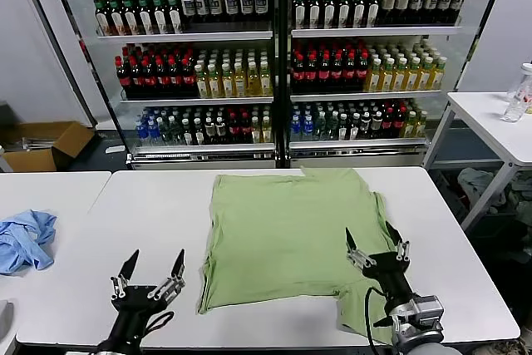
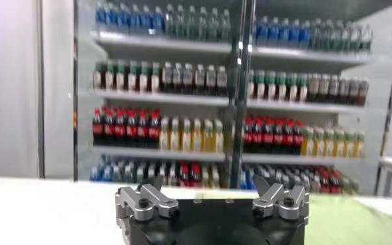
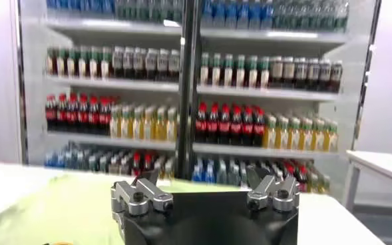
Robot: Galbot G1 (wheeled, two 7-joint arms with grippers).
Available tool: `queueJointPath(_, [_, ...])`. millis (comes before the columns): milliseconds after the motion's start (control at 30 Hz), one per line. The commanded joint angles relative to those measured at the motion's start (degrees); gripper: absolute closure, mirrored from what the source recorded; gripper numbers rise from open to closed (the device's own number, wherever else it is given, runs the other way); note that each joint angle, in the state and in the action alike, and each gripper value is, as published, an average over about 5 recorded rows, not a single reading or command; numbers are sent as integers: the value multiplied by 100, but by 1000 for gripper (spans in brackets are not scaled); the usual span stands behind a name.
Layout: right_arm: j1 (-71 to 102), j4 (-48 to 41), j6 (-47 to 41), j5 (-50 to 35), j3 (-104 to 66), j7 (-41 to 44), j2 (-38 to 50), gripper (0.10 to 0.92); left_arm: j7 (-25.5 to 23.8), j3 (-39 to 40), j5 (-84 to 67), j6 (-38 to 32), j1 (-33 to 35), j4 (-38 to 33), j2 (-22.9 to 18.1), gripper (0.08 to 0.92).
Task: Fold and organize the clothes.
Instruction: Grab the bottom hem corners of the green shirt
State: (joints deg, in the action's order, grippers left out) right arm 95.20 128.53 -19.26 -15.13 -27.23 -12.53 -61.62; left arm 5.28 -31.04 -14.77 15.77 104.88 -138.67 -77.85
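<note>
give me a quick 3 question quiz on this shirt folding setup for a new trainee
1. True or false: the green shirt lies spread on the white table, held by neither gripper.
2. Which gripper sits over the shirt's near edge? A) left gripper B) right gripper
3. Fill in: the crumpled cloth on the neighbouring table to the robot's left is ____ in colour.

Key: 1 true, both sets of jaws are open and empty. 2 B; the left one is over bare table beside the shirt. 3 blue.

Light green shirt (image 1: 287, 234), white table (image 1: 125, 222)
</note>
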Motion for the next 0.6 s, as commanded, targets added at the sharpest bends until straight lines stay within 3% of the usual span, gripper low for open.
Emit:
queueJointPath(33, [1004, -51, -460, 85, -203, 32, 121, 203, 56, 210, 19, 933, -10, 89, 62, 177])
queueJointPath(267, [1515, -71, -376, -5, -245, 27, 282, 203, 213, 571, 15, 1467, -517, 616, 205, 177])
queueJointPath(600, [1780, 4, -331, -426, -501, -47, 374, 203, 320, 1045, 23, 1689, -800, 1096, 244, 177])
